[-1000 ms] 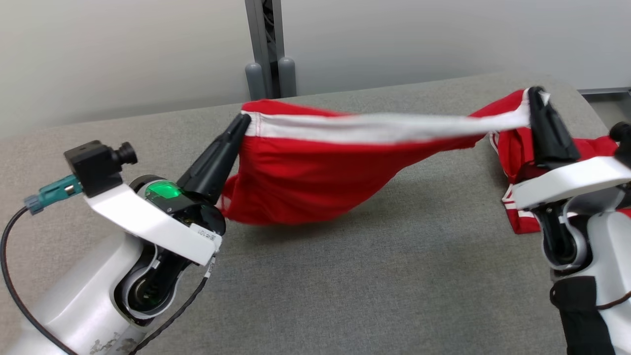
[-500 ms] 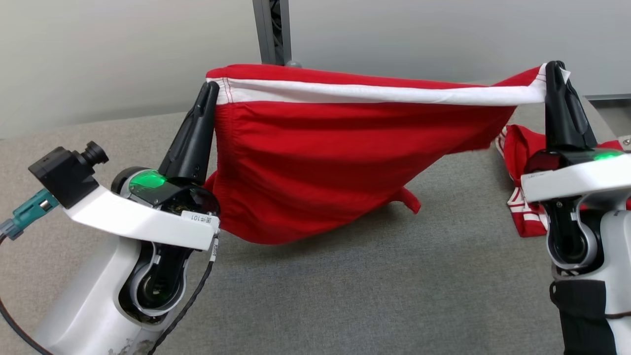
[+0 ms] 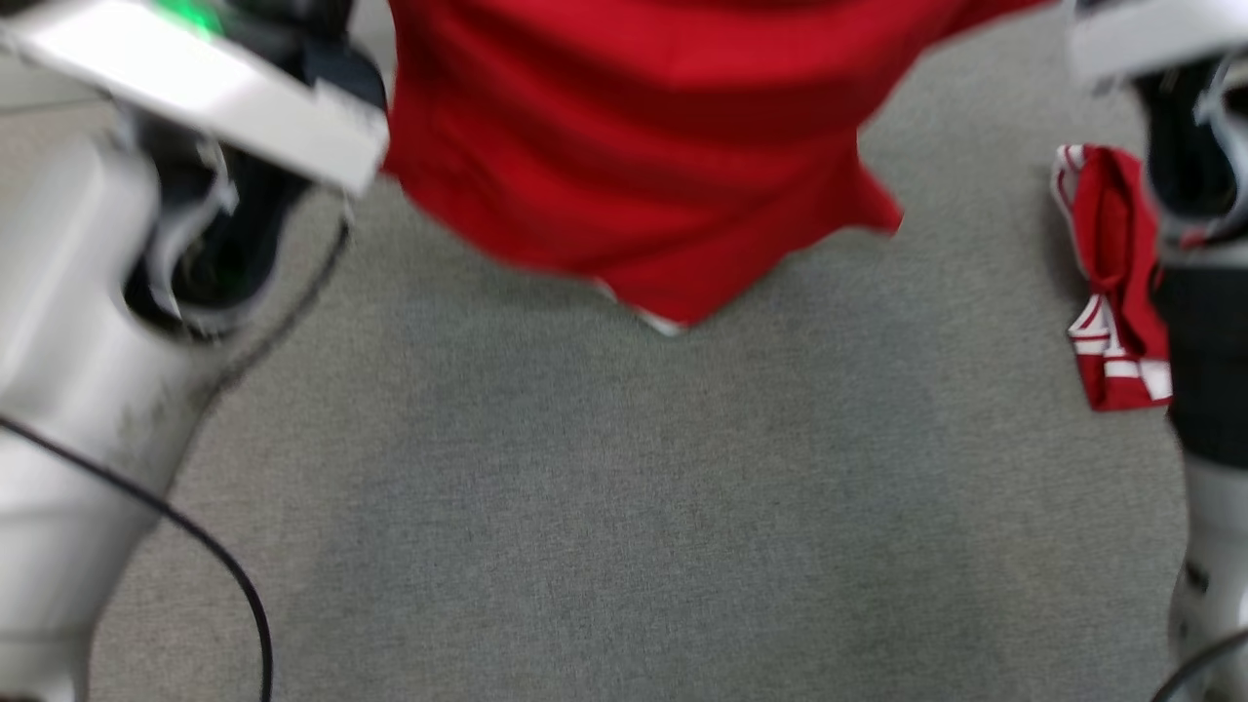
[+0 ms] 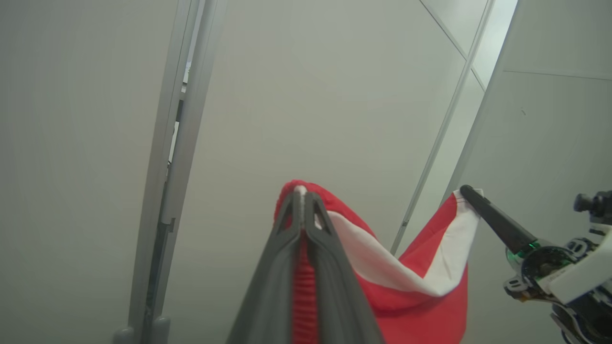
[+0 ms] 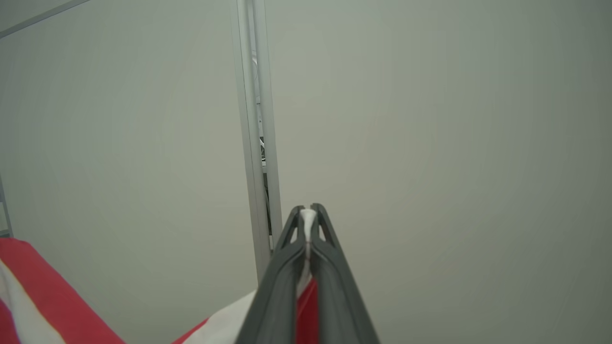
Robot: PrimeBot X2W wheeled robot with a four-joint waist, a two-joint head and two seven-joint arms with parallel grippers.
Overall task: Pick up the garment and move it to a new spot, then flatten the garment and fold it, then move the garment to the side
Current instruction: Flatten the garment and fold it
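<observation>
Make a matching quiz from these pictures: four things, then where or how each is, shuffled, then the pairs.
1 red garment
2 striped cloth
3 black cable
4 left gripper

A lying on the grey table
B shut on the garment's white-banded edge
C hanging between left gripper and right gripper
D curving at head view's lower left

Pairs: 1-C, 2-A, 3-D, 4-B
</observation>
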